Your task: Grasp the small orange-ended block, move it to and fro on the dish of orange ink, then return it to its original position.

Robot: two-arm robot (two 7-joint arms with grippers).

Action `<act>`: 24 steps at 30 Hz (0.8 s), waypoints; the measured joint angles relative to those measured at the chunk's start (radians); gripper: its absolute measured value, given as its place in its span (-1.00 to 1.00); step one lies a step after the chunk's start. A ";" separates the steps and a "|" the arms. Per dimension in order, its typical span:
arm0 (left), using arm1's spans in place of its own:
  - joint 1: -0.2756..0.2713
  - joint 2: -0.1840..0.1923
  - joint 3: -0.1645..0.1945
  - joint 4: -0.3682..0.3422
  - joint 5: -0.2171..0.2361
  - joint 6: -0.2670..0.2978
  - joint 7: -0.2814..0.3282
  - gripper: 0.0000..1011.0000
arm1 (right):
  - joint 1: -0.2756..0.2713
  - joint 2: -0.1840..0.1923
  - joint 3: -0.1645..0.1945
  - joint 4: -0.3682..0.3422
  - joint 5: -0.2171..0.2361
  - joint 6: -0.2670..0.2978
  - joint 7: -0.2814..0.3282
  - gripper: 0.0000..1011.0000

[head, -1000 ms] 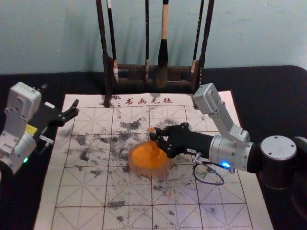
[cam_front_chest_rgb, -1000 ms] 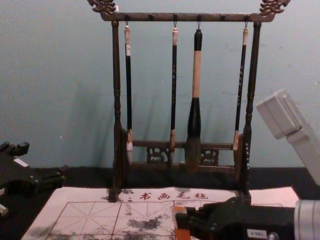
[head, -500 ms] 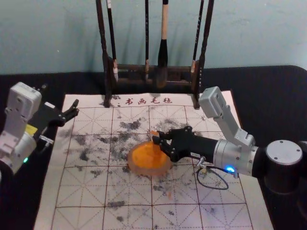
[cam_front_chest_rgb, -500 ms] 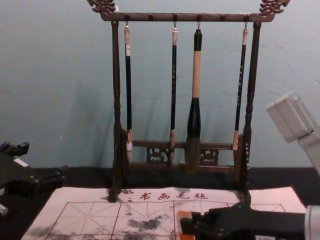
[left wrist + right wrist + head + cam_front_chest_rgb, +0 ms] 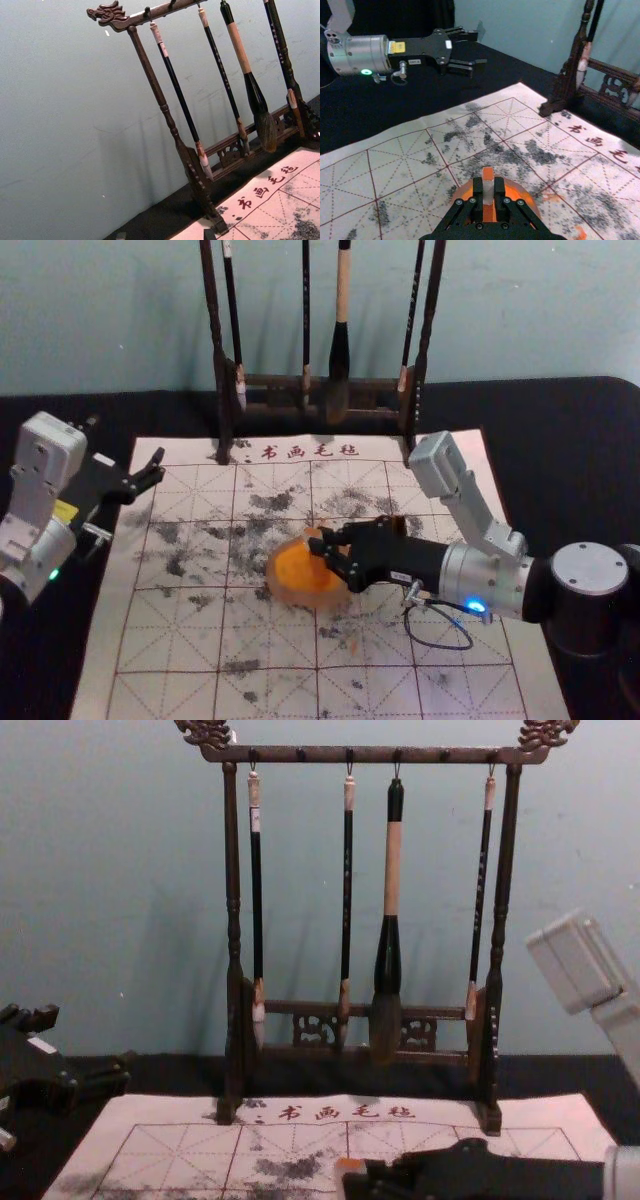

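Clearly, right wrist: block (image 5: 488, 192) in gripper (image 5: 318, 545)

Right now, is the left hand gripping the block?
No, the right hand has the block clamped between its fingers, while the left hand hangs open and empty.

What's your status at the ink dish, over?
Right gripper shut on orange-ended block, over ink dish; ink contact unclear. Left gripper open, idle by left edge of mat. No obstruction seen around dish.
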 joint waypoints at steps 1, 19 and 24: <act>0.000 0.000 0.000 0.000 0.000 0.000 0.000 0.98 | 0.000 -0.001 -0.001 0.000 0.000 0.000 0.001 -0.79; 0.000 0.000 0.000 0.000 0.000 0.000 0.000 0.98 | 0.050 -0.054 -0.040 0.058 -0.003 -0.010 0.014 -0.79; 0.000 0.000 0.000 0.000 0.000 0.000 0.000 0.98 | 0.072 -0.071 -0.042 0.086 -0.004 -0.020 0.014 -0.79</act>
